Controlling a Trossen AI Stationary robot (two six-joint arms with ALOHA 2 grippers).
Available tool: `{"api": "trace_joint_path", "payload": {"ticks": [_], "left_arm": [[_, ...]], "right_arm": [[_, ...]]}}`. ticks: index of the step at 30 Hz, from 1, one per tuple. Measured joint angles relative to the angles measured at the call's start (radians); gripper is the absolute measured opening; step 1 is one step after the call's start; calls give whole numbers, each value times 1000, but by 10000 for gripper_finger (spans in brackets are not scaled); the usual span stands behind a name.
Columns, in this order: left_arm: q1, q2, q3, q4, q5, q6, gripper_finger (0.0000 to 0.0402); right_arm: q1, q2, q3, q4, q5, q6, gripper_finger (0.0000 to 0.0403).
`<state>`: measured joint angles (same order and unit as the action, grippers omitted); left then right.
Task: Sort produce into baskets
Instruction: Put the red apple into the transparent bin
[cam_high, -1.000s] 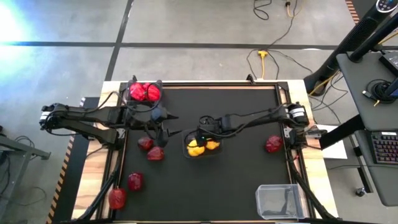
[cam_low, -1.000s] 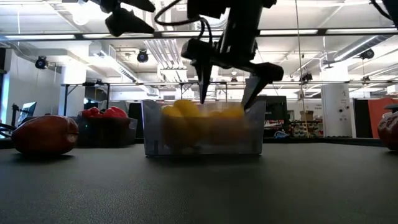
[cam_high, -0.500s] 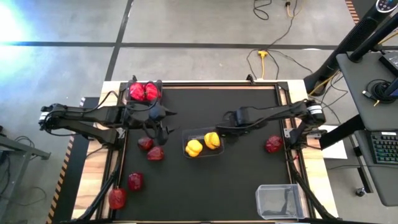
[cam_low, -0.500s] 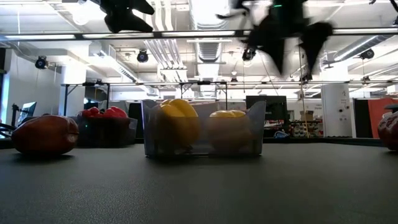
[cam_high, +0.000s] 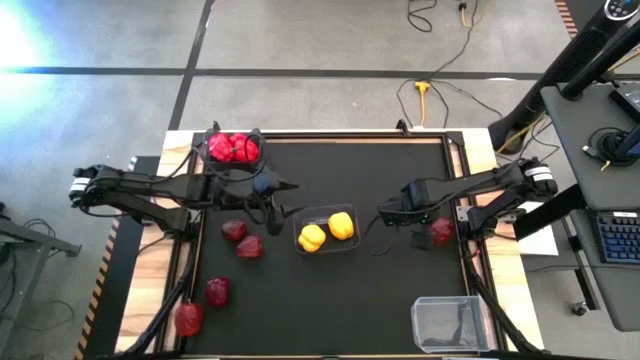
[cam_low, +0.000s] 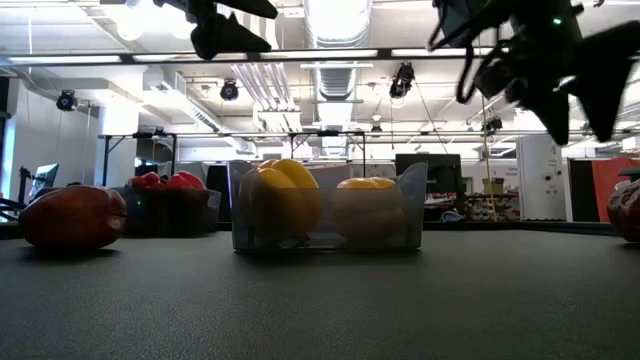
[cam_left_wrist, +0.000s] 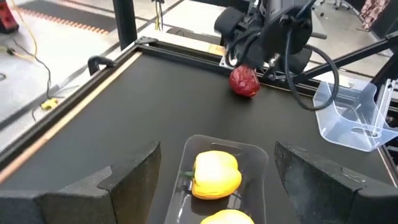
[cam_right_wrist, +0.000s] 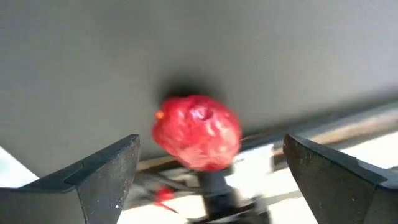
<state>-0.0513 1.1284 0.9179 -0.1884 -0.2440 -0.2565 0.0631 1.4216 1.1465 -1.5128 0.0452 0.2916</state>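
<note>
A clear tub (cam_high: 325, 231) at the table's middle holds two yellow peppers (cam_high: 341, 225). A dark tub (cam_high: 233, 148) at the far left holds red peppers. Another clear tub (cam_high: 445, 322) stands at the near right. My right gripper (cam_high: 412, 218) is open and in the air, just left of a lumpy red piece (cam_high: 440, 232) that lies on the mat by the right edge. In the right wrist view the red piece (cam_right_wrist: 198, 140) shows between the spread fingers. My left gripper (cam_high: 277, 197) is open and in the air, left of the yellow peppers (cam_left_wrist: 216, 174).
Several dark red pieces lie on the mat at the left: two (cam_high: 233, 230) (cam_high: 250, 246) below my left gripper and two (cam_high: 217, 291) (cam_high: 188, 318) by the near left corner. The table's raised right rail (cam_high: 462, 200) runs close beside the red piece.
My right gripper, open throughout, has risen out of the clear tub with the yellow peppers and gone toward the table's right edge, to the red piece there. Both yellow peppers stay in the tub. My left gripper has moved a little toward the right.
</note>
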Motion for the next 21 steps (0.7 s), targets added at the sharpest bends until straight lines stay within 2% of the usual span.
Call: {"api": "trace_joint_path", "payload": {"ticks": [3, 8, 12, 21], "left_arm": [[0, 15, 2, -2, 0, -40, 295], [0, 33, 4, 3, 0, -138, 295], [0, 50, 4, 3, 0, -197, 295], [0, 72, 4, 15, -2, -277, 295]], "right_arm": [[2, -14, -54, -2, -3, -267, 386], [5, -21, -159, 1, -68, -500, 386], [5, -18, -242, 61, -70, -571, 386], [7, -12, -397, 274, -46, -578, 386]]}}
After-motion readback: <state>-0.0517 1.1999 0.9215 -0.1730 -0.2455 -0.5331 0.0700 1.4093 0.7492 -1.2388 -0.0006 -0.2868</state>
